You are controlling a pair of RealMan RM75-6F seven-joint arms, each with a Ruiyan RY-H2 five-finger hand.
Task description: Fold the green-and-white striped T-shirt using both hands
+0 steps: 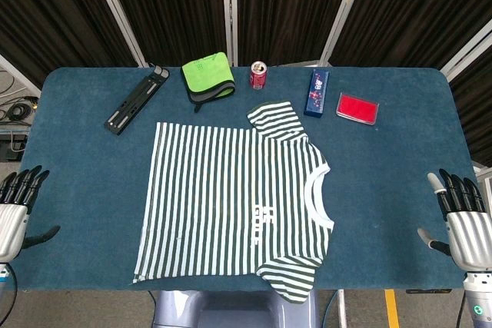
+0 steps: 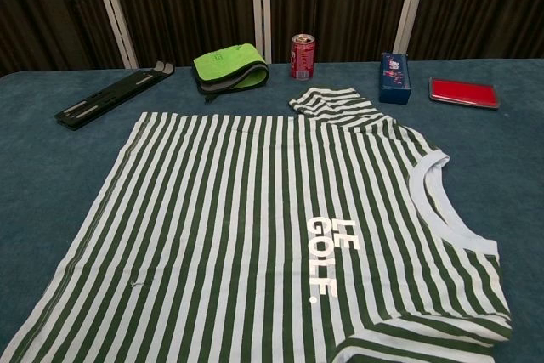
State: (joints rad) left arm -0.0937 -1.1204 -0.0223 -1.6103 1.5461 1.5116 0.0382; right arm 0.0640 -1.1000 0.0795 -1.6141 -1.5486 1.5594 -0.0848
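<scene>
Left hand: fingers held straight and close together, thumb stuck out to the side, nothing in them. It sits at the table's edge, well apart from the T-shirt, off the hem side. Right hand: same posture, fingers extended and a little apart, thumb out, holding nothing, well apart from the shirt on its collar side. Neither hand shows in the chest view. The green-and-white striped shirt lies spread flat on the blue table, front up, printed lettering visible, hem toward the left hand and white collar toward the right. The far sleeve is turned in slightly at its end; the near sleeve hangs close to the table's front edge. Apart from that turned sleeve end, no fold in body or sleeves shows, so I judge the task not begun: every fold is left to make, and both hands have first to reach the cloth. Beyond the shirt, along the far side of the table: a black bar-shaped tool off the hem corner, a bright green folded cloth, a red can just past the far sleeve, a dark blue box, and a flat red case farthest toward the collar side.
</scene>
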